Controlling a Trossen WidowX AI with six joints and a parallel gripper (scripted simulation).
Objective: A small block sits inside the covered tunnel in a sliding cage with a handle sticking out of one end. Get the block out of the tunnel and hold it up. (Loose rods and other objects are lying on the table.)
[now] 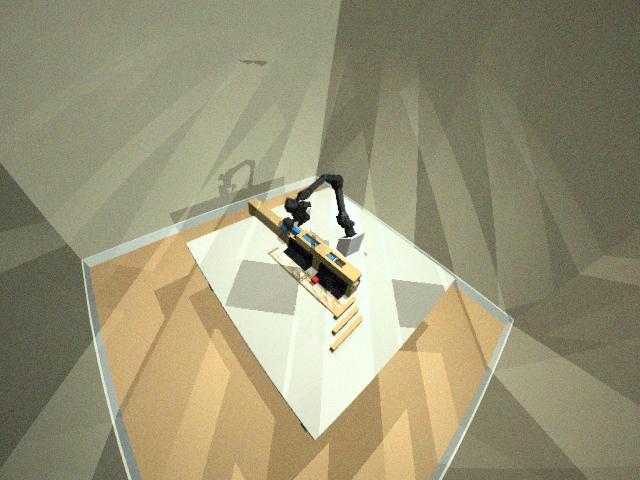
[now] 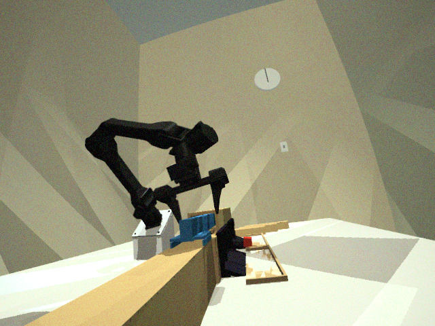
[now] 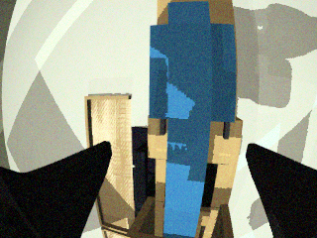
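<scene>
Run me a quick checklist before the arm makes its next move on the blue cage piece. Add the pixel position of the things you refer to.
1. End effector (image 1: 295, 223) (image 2: 198, 215) (image 3: 180, 150) open: ok.
2. Blue piece (image 1: 310, 238) (image 2: 196, 226) (image 3: 188, 74) between the spread fingers, seen from the wrist: ok.
3. Blue piece gripped: not ok, nothing is held.
4. Loose rods (image 1: 346, 333) away from the end effector: ok, they lie past the far end of the wooden housing (image 1: 330, 253) (image 2: 175, 266).
5. Small block located: ok.

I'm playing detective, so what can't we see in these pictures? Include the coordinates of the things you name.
- Inside of the wooden tunnel (image 1: 352, 269): its top and walls cover most of it in the top view.
- The small red block (image 1: 314, 279) (image 2: 247, 241): too small in the top view to tell what it touches.
- The blue piece's (image 3: 188, 74) far end: cut off by the wrist view's edge.
</scene>
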